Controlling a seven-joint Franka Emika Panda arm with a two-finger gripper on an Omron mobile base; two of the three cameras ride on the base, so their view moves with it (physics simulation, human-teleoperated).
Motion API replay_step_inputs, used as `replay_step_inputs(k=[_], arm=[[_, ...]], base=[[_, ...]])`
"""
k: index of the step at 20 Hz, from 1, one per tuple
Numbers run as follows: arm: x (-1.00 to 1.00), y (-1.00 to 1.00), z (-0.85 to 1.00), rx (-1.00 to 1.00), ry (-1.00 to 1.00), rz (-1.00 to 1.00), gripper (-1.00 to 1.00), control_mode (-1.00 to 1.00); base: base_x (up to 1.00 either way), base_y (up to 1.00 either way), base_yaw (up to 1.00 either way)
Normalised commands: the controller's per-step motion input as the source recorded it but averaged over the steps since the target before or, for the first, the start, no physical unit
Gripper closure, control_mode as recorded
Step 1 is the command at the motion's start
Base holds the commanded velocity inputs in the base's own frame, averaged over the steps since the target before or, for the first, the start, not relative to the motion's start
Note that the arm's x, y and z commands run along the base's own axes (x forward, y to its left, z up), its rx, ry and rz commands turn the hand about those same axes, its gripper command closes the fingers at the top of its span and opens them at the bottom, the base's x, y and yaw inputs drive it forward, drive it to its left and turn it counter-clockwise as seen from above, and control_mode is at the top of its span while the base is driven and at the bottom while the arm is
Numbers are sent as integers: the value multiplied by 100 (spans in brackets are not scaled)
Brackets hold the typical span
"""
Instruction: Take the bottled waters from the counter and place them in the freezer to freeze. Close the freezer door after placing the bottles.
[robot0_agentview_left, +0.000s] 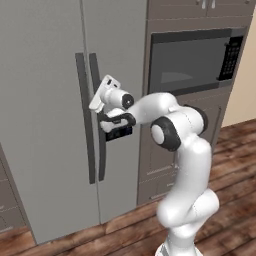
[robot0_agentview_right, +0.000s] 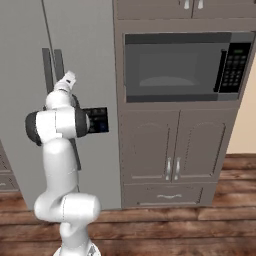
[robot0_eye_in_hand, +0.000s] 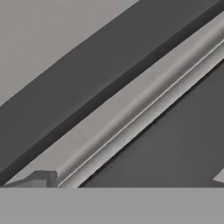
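In the left base view the end effector is at the two dark handles of the closed freezer — its jaws stand wide open, holding nothing. The right base view shows the same grey doors beside the microwave. In the hand view a handle runs very close; it looks stiff and smooth, so a grip across its middle seems best.

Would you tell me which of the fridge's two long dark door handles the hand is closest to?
The right-hand handle, on the door carrying the black dispenser panel; the gripper sits against it, while the other handle stands farther left.
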Motion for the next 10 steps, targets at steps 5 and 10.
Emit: replay_step_inputs(k=[5, 10], arm=[[-6, 20, -60, -57, 7, 54, -100, -100], [-87, 3, 24, -14, -22, 26, -100, -100]], base=[[0, 0, 0], [0, 0, 0]])
